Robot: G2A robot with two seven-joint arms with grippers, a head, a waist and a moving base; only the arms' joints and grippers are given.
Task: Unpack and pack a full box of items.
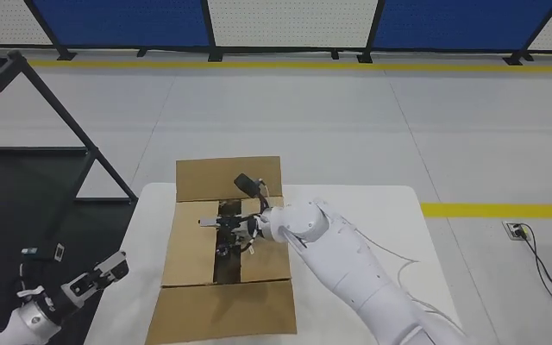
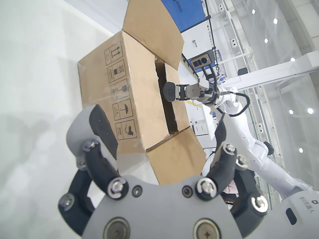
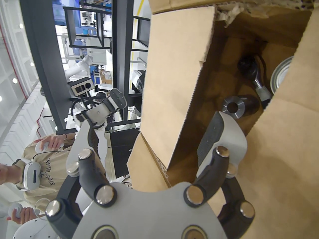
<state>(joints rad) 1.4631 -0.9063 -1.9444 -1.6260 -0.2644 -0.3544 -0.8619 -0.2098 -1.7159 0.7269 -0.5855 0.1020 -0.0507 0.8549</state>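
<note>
A cardboard box (image 1: 226,250) stands on the white table (image 1: 371,211), its two end flaps folded out and its two side flaps lying nearly flat with a dark gap between them. My right gripper (image 1: 222,231) is open over that gap. In the right wrist view one finger (image 3: 218,133) is inside the gap, the other finger (image 3: 86,138) is outside, and a side flap (image 3: 174,80) lies between them. Down in the box are a metal cylinder (image 3: 233,106), a black-handled tool (image 3: 250,69) and a metal tin (image 3: 280,77). My left gripper (image 2: 159,121) is open and empty, off the table's left edge (image 1: 105,270), facing the box's printed side (image 2: 117,93).
A black metal frame (image 1: 65,121) stands on the floor to the left of the table. The far flap (image 1: 228,178) and near flap (image 1: 224,321) stick out past the box. Bare tabletop lies right of the box, under my right arm (image 1: 345,259).
</note>
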